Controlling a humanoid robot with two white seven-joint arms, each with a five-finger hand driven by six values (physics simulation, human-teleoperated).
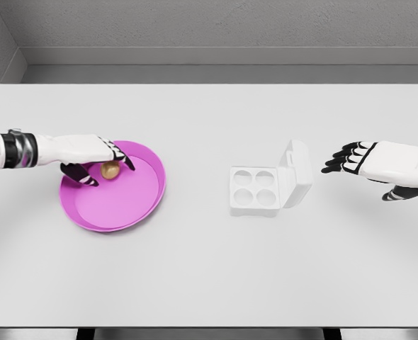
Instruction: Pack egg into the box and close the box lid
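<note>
The left robot hand (pixel 88 159) covers part of the egg (pixel 110 170); contact cannot be told. Both forearms are cut by the picture's side edges.

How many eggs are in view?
1. The egg lies in the pink bowl, at its upper left, under the left hand. The box cups show none. The hand may hide others.

Bright even light, soft shadows, sharp render.
</note>
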